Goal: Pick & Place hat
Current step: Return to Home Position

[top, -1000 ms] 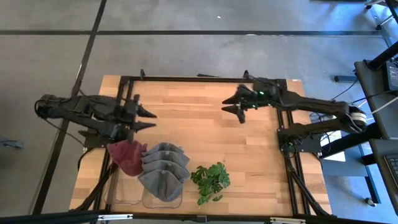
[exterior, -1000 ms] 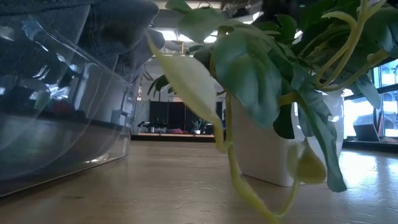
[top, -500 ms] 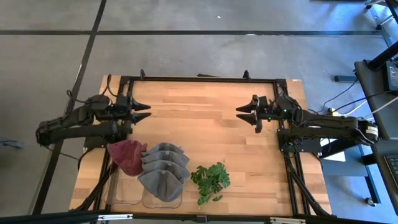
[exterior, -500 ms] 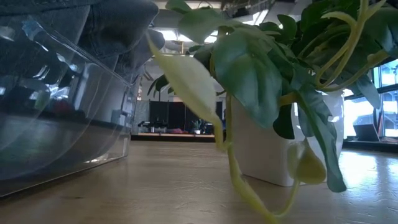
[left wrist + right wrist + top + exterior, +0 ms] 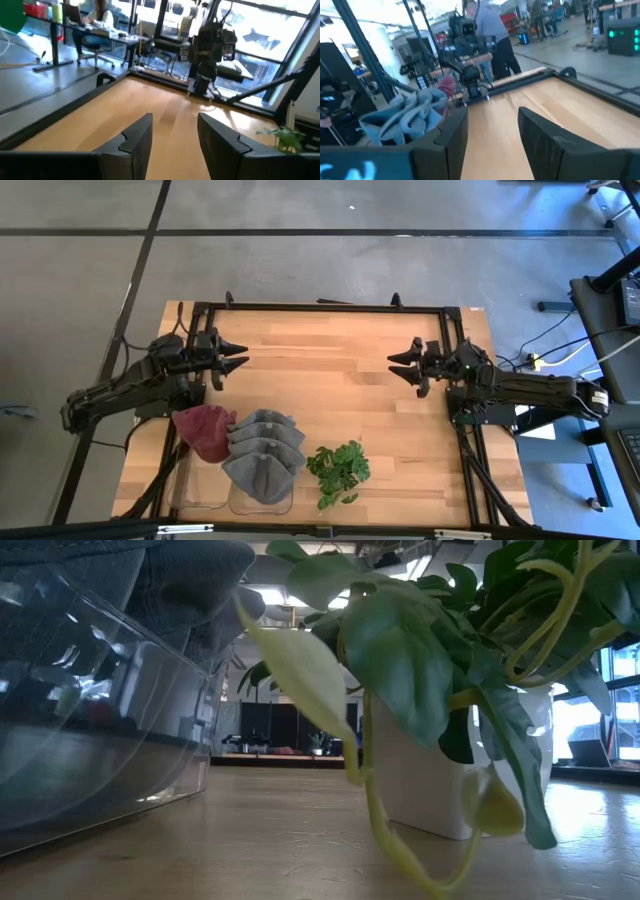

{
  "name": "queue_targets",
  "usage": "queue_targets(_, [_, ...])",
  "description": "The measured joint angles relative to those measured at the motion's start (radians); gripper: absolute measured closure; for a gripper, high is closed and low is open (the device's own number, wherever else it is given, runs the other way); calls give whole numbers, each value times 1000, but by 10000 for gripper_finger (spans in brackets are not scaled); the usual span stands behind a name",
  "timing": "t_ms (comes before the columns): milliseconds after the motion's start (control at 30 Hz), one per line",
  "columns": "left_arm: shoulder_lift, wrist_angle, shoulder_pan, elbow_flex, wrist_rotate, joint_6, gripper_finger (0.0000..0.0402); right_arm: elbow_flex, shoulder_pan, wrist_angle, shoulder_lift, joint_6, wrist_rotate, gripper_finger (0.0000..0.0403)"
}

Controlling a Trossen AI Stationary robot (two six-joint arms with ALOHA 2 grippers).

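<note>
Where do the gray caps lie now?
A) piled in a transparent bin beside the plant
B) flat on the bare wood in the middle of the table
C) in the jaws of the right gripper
A: the gray caps are piled in the transparent bin next to the plant, and the right gripper holds nothing, its jaws apart.

High cam: overhead, looking straight down, far enough off to take in nearly the whole table [image 5: 330, 375] and the floor on three sides.
Low cam: at table-top height, level, facing the room. It sits very near the plant [image 5: 440, 670] and the transparent bin [image 5: 100, 730], which fill most of the frame.
Left wrist cam: looks across the table at the right arm [image 5: 207, 50].
Right wrist cam: looks back across at the left arm [image 5: 470, 75] and the gray caps [image 5: 405, 117].
Plant is shared by the high, low and left wrist views.
</note>
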Motion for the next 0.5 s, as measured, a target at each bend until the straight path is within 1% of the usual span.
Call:
queue_targets(167, [-63,11,53,-17,12,-1,251,-52,0,11,-82,20,4,231])
queue_targets(233, [-87,8,66,-17,27,-6,250,-72,0,15,-118,33,27,231])
queue_targets(300, [-109,-3,73,-17,29,-16,249,-93,0,16,-152,43,42,231])
queue_targets(400, [-139,-43,79,-17,7,-18,250,-118,0,26,-193,45,43,231])
queue_targets(500, [-167,-66,78,-17,6,-27,252,-134,0,33,-229,49,43,231])
